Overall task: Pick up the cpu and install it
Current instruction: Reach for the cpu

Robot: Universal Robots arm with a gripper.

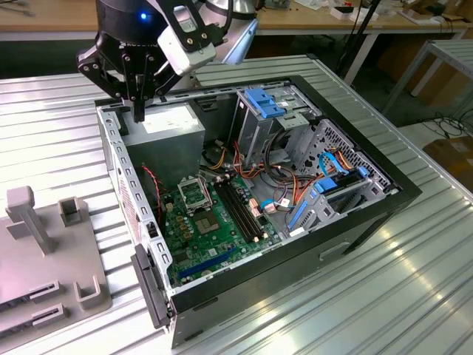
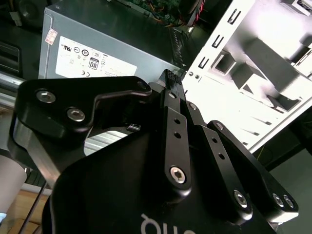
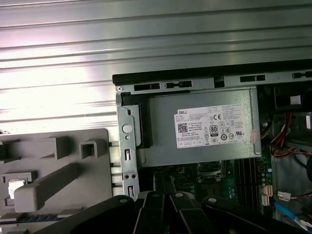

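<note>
While the cpu (image 3: 15, 188) is lying as a small shiny square in a recess of the grey fixture (image 3: 73, 161), the tool (image 1: 139, 109) is hanging well apart from it and is not touching it. The fixture is resting on the ribbed metal surface (image 3: 58, 73), just beside the outer wall of the open computer case (image 3: 127, 146). In the exterior view the tool is hovering over the case's corner at the exterior view's left. Its tips are pointing down at the edge of the grey power-supply box (image 1: 174, 126) and are nearer to that box than to anything else. In the second wrist view its black fingers (image 2: 170, 87) are pressing together into one narrow point. Nothing is showing between them, so the tool is gripping nothing. Inside the case, the hollow square socket frame (image 1: 194, 194) is sitting on the green motherboard (image 1: 211, 240) just below the power-supply box. No cpu is seated in it. The long black memory slots (image 1: 240, 211) are running alongside the frame, toward the exterior view's right. Farther that way, a blue drive bracket (image 1: 266, 100) is standing over a tangle of coloured cables (image 1: 288, 185).
</note>
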